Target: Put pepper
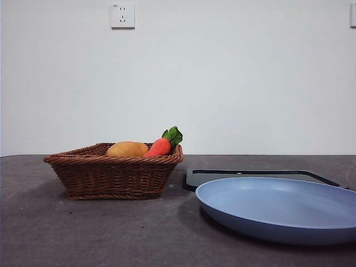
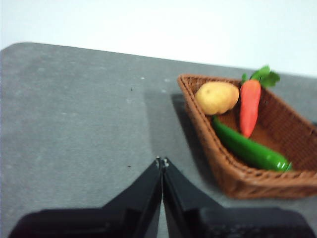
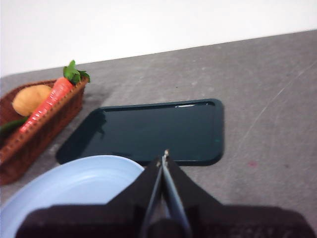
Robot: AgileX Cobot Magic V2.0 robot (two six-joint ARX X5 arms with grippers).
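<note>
The dark-green pepper [image 2: 250,148] lies in the brown wicker basket [image 2: 224,163], beside a carrot [image 2: 249,106] and a potato [image 2: 216,97]. In the right wrist view only its end [image 3: 10,125] shows in the basket [image 3: 34,136]. In the front view the basket [image 1: 114,174] hides it. My left gripper [image 2: 162,161] is shut and empty above the table, beside the basket. My right gripper [image 3: 164,157] is shut and empty above the table, short of the black tray [image 3: 148,130], by the blue plate [image 3: 69,186]. Neither gripper shows in the front view.
The blue plate [image 1: 278,208] lies at the front right, with the black tray [image 1: 256,176] behind it. The carrot [image 1: 161,146] and potato [image 1: 127,149] stick up over the basket's rim. A wall with a socket [image 1: 122,16] stands behind the grey table.
</note>
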